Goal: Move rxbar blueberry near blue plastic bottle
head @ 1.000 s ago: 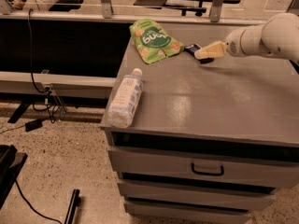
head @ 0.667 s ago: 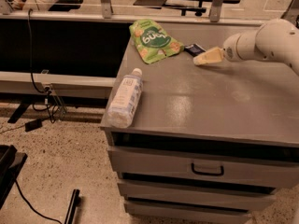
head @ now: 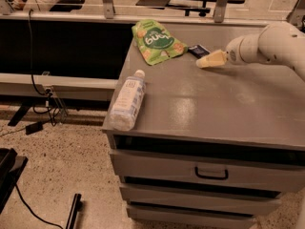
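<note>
Camera view, looking down on the grey cabinet [head: 214, 109]: spotting the rxbar blueberry [head: 198, 50] lying flat near the back edge of the top, just right of the green snack pouch [head: 156, 41], close by its corner. Picking out the gripper [head: 200, 64] reaching in from the right on the white arm [head: 271, 44], hanging low over the top just in front of the bar, tip pointing left, a sliver of grey showing between it and the wrapper. Reading the fingers as still wide open, gripping nothing. Finding the blue plastic bottle [head: 127, 99] lying on its side along the left edge, white cap pointing toward the back, well apart from the bar. Noting drawers stacked below, the top one carrying a dark handle [head: 211, 174].
</note>
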Robot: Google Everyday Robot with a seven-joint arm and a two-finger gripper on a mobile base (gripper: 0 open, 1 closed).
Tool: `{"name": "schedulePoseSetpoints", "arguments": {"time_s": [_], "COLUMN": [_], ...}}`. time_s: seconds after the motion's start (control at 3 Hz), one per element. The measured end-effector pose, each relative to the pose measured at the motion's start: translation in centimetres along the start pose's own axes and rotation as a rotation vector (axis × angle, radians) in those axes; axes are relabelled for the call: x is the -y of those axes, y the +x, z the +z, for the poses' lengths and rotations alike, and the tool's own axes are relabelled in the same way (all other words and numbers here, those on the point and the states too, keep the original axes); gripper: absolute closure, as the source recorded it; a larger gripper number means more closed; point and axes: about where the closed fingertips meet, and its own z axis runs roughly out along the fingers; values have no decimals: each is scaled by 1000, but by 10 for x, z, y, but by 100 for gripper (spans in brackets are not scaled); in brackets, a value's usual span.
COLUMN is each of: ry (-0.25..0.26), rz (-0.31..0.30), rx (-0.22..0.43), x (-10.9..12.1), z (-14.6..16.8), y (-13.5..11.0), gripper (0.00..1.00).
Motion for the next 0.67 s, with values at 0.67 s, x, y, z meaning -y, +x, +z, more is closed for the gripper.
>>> {"name": "schedulePoseSetpoints", "arguments": {"time_s": [0.67], "ry": [-3], "rz": [0], "rx": [-1], "x": [-1], "z": [1], "y": [-1], "gripper": [64]}}
